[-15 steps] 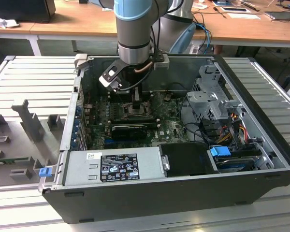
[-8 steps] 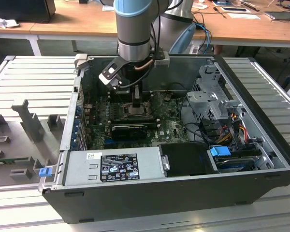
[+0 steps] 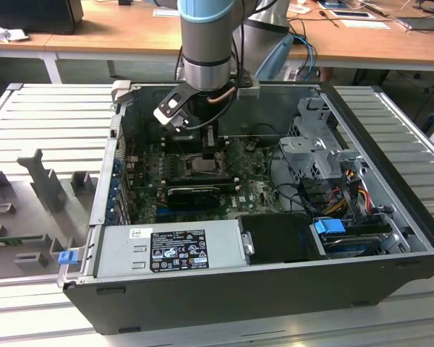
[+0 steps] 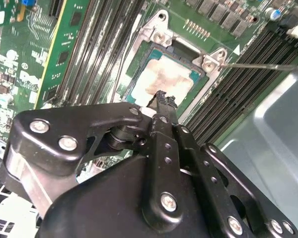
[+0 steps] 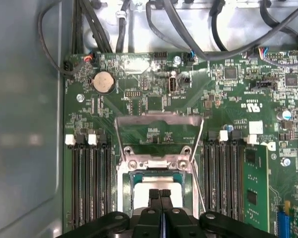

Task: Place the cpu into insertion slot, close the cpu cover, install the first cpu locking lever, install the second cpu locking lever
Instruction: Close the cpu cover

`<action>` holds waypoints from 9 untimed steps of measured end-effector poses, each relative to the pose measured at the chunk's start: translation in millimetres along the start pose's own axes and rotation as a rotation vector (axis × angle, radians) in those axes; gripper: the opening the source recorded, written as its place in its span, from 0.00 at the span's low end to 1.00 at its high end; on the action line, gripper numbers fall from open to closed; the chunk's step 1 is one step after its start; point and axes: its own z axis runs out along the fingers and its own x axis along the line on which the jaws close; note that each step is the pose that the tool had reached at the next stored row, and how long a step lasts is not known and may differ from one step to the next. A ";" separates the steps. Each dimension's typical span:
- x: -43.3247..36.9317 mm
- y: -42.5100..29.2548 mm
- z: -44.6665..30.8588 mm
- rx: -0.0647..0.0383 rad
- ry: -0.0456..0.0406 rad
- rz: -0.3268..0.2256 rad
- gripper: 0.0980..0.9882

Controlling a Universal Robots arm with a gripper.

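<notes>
Firstly, at the exterior view's left lies the grey ribbed metal table [image 3: 50, 108], and on it stands the black open-sided computer case [image 3: 275, 293]. Towards the middle, the black two-fingered gripper [image 3: 210, 144] hangs inside the case over the green motherboard [image 3: 249, 191]. In both wrist views its fingers are pressed together with nothing seen between them. The tips are low over the cpu [image 4: 171, 79], a small flat square chip whose pale silvery top has a brownish smear; whether they touch it I cannot tell.

The cpu lies flat inside the insertion slot [image 5: 123, 191], a square socket with a black-and-silver rim, so seating looks done. The cpu cover [image 5: 159, 119], a thin silver metal frame with a large square window, stands folded back off the socket on its hinge, with green board visible through the window. A thin steel locking lever [image 4: 258, 65] is raised beside one corner, and long black memory slots [image 5: 89, 183] flank the socket. Furthest to the exterior view's right sits the silver drive cage [image 3: 311, 144].

By my reading, closing the cover is the work in hand. To do it well:
- Meet the frame at its free edge and let it swing about the hinge rather than forcing it.
- Keep the closed fingertips from dragging on the chip's top, so it isn't nudged askew.
- Stay clear of the raised lever wire.
</notes>
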 end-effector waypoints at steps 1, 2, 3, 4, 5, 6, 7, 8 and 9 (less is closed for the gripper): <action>0.0 0.4 0.0 0.000 0.0001 0.000 0.01; 0.0 1.5 -0.1 0.001 -0.0002 0.000 0.01; 0.0 1.9 -0.6 0.001 -0.0003 0.000 0.01; 0.1 2.1 -2.3 0.002 0.0000 0.000 0.01; 0.2 2.2 -3.8 0.003 0.0000 0.000 0.01; 0.2 2.3 -5.1 0.003 0.0000 0.000 0.01; 0.3 2.6 -8.8 0.003 0.0001 0.000 0.01; 0.4 3.2 -17.6 0.003 -0.0001 0.000 0.01; 0.6 3.6 -23.3 0.003 0.0000 0.000 0.01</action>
